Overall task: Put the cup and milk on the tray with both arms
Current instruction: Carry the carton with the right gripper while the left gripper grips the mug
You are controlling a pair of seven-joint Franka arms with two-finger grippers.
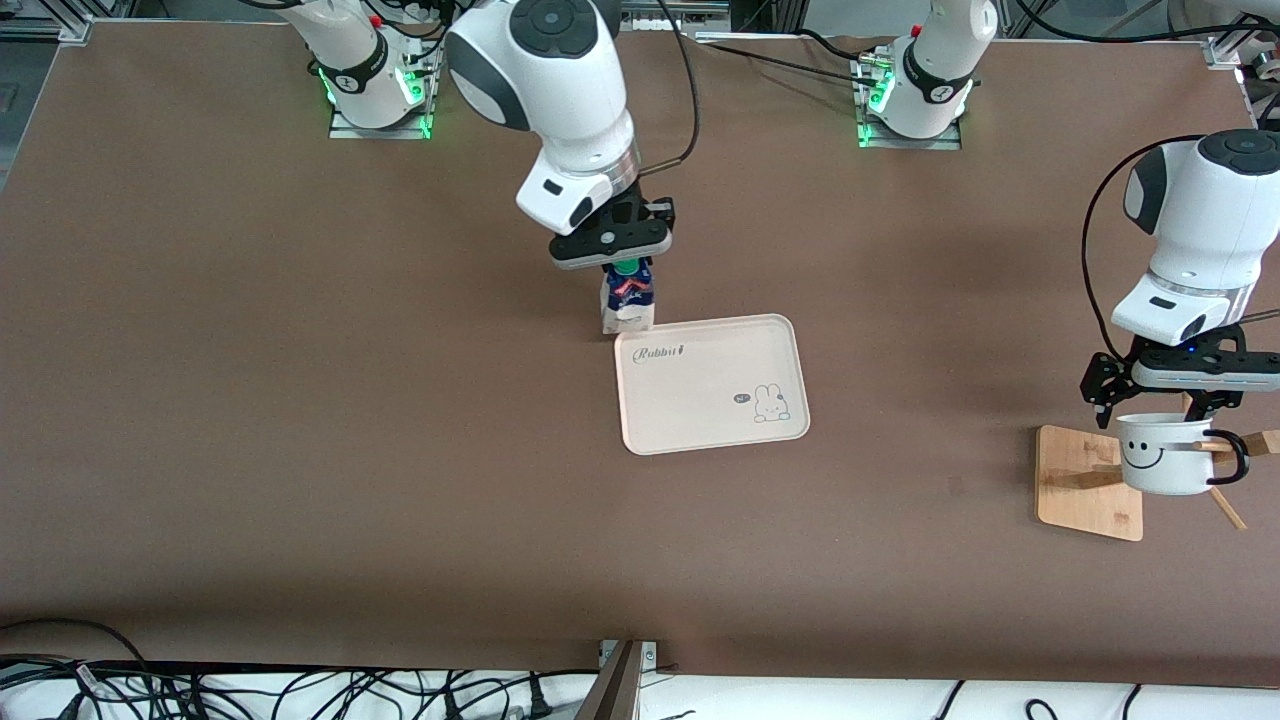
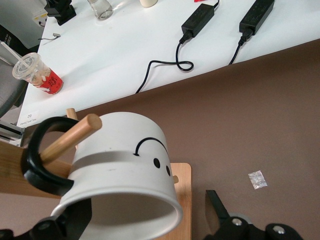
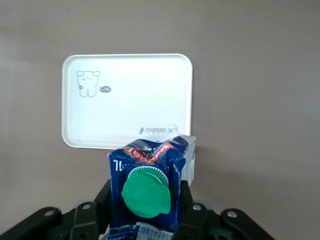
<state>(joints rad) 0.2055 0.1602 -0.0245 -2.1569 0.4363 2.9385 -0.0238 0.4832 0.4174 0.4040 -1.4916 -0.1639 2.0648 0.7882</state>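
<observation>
**Milk held by tray, cup on peg**

Right hand (image 1: 628, 268) closed on the milk (image 1: 627, 300), pinching its top on both sides under the green cap (image 3: 145, 192). Milk upright below the hand, at the tray (image 1: 711, 383) corner nearest the right arm's base; cannot tell if touching the desk (image 1: 300, 400). Nothing on the tray.

Left hand (image 1: 1165, 405) at the left arm's end of the desk, right over the cup (image 1: 1165, 455). Open, with one finger (image 2: 220, 210) on each side of the rim, not squeezing. Cup hanging by its black handle (image 2: 40, 165) on a wooden peg (image 2: 70, 139) of the stand (image 1: 1088, 482), smiley face toward the front camera.
</observation>
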